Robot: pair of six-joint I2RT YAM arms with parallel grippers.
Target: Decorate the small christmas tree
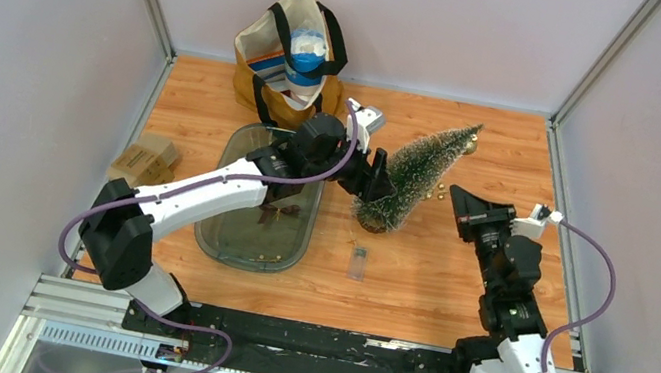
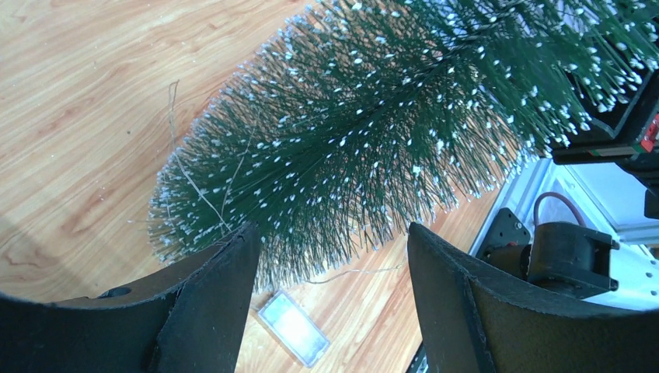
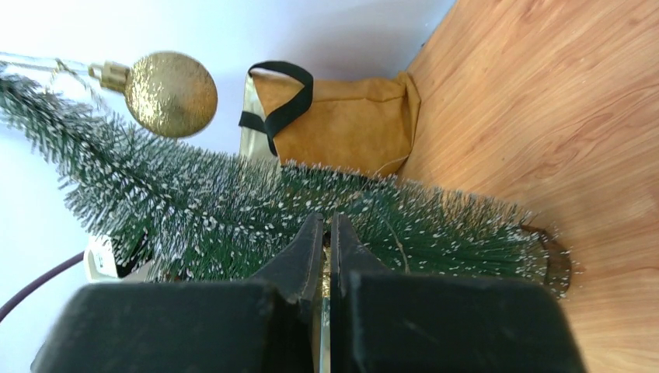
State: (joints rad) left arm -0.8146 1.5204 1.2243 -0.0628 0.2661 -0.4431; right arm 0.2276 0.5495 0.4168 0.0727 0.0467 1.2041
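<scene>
Starting at the far left, a small cardboard box [image 1: 145, 161] sits by the wall, any print on it too small to read. Next comes the clear tray [image 1: 213, 248] with a few dark bits and gold specks inside, and the left arm reaches right over it. Behind the tray a tan tote bag [image 1: 285, 98] with black handles stands open, something blue and white poking out; no lettering on it is legible. Now the left end effector [image 2: 330, 233]: fingers [image 2: 210, 303] spread wide, their tips right at the broad bottom end of the small christmas tree [image 2: 350, 140], with bristles reaching into the gap. From overhead the tree [image 1: 423, 167] is mid-tabletop, tilted, its base toward the arms and its tip toward the back right. It is standing on its base on the wood. In front of its base a small clear packet [image 1: 357, 263] lies flat on the tabletop [image 1: 450, 298]. A gold bauble [image 3: 171, 93] shows near the tree's tip in the right wrist view. On to the right end effector [image 3: 326, 225], fingers pressed together and pointed at the tree's flank from just beside it.
</scene>
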